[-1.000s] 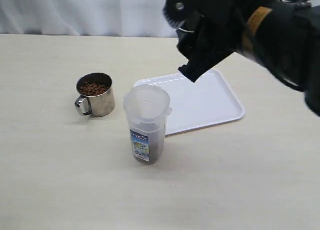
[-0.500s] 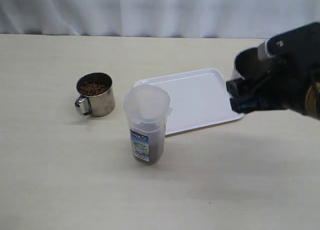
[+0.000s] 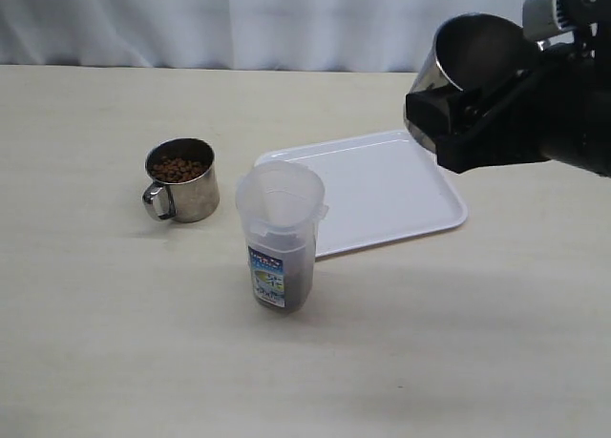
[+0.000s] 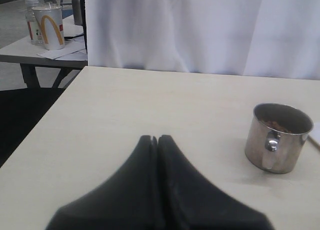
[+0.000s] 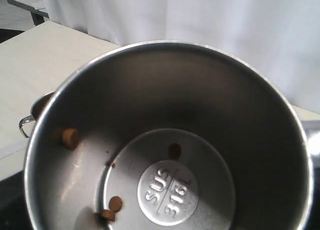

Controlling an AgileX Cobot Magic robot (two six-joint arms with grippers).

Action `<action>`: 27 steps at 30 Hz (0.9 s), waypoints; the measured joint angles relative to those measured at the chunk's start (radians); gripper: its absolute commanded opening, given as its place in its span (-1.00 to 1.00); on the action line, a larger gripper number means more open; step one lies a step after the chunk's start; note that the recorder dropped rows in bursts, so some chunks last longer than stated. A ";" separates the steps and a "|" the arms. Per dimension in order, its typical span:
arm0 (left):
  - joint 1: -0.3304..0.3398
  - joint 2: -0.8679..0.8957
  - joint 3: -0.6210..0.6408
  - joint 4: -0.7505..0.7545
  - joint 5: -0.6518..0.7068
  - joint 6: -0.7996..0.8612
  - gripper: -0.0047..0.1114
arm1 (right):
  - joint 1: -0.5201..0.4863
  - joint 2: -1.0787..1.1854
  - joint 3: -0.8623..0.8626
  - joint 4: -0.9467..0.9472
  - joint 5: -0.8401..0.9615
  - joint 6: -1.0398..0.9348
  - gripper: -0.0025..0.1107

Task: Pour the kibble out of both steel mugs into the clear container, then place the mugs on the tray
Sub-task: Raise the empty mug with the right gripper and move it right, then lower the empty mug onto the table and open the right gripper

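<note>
right pincer (image 3: 456, 123) has the nearly empty steel mug (image 3: 470, 54) gripped, tilted by the tray (image 3: 382, 204); left pincer (image 4: 157, 142) pinched together on nothing.

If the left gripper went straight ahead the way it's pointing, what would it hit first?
Probably nothing on the table, as far as the left wrist view shows: the left gripper points over bare tabletop toward the white curtain. The kibble-filled mug sits off that line.

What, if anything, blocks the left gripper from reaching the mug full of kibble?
Probably nothing, so likely yes: the full mug stands upright on bare table ahead of the left gripper, with nothing between them. The gripper is shut and would have to open first.
</note>
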 measured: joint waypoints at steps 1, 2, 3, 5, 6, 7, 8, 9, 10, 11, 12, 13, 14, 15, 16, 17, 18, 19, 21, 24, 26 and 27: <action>0.000 0.000 0.000 0.000 0.000 0.000 -0.92 | 0.000 -0.008 0.000 0.000 0.000 0.000 -0.88; 0.000 0.000 0.000 0.000 0.000 0.000 -0.92 | 0.000 -0.013 0.000 0.000 0.002 0.000 -0.88; 0.000 0.000 0.000 0.000 0.000 0.000 -0.92 | 0.000 -0.022 0.000 0.000 0.002 0.000 -0.88; 0.000 0.000 0.000 0.000 0.000 0.000 -0.92 | -0.011 -0.036 0.000 0.026 0.000 -0.018 -0.88; 0.000 0.000 0.000 0.000 0.000 0.000 -0.92 | -0.021 -0.046 0.000 0.083 -0.005 -0.068 -0.88; 0.000 0.000 0.000 0.000 0.000 0.000 -0.92 | -0.034 -0.051 0.000 0.173 -0.014 -0.154 -0.88; 0.000 0.000 0.000 0.000 0.000 0.000 -0.92 | -0.046 -0.056 0.005 0.301 -0.020 -0.281 -0.88; 0.000 0.000 0.000 0.000 0.000 0.000 -0.92 | -0.054 -0.058 0.013 0.422 -0.031 -0.407 -0.88; 0.000 0.000 0.000 0.000 0.000 0.000 -0.92 | -0.060 -0.058 0.030 0.588 -0.055 -0.576 -0.88; 0.000 0.000 0.000 0.000 0.000 0.000 -0.92 | -0.062 -0.058 0.056 0.748 -0.089 -0.740 -0.88; 0.000 0.000 0.000 0.000 0.000 0.000 -0.92 | -0.062 -0.058 0.090 0.887 -0.121 -0.852 -0.88; 0.000 0.000 0.000 0.000 0.000 0.000 -0.92 | -0.062 -0.058 0.130 0.993 -0.163 -0.959 -0.88; 0.000 0.000 0.000 0.000 0.000 0.000 -0.92 | -0.062 -0.058 0.172 1.068 -0.206 -1.039 -0.88; 0.000 0.000 0.000 0.000 0.000 0.000 -0.92 | -0.062 -0.054 0.206 1.115 -0.245 -1.100 -0.88; 0.000 0.000 0.000 0.000 0.000 0.000 -0.92 | -0.062 -0.046 0.249 1.166 -0.281 -1.150 -0.88; 0.000 0.000 0.000 0.000 0.000 0.000 -0.92 | -0.062 -0.034 0.289 1.210 -0.312 -1.192 -0.88; 0.000 0.000 0.000 0.000 0.000 0.000 -0.92 | -0.062 -0.019 0.324 1.249 -0.333 -1.229 -0.88; 0.000 0.000 0.000 0.000 0.000 0.000 -0.92 | -0.062 -0.005 0.349 1.279 -0.342 -1.255 -0.88; 0.000 0.000 0.000 0.000 0.000 0.000 -0.92 | -0.062 0.037 0.397 1.349 -0.354 -1.302 -0.88; 0.000 0.000 0.000 0.000 0.000 0.000 -0.92 | -0.062 0.111 0.436 1.419 -0.376 -1.368 -0.88; 0.000 0.000 0.000 0.000 0.000 0.000 -0.92 | -0.062 0.167 0.443 1.453 -0.400 -1.404 -0.88; 0.000 0.000 0.000 0.000 0.000 0.000 -0.92 | -0.062 0.190 0.445 1.463 -0.413 -1.419 -0.88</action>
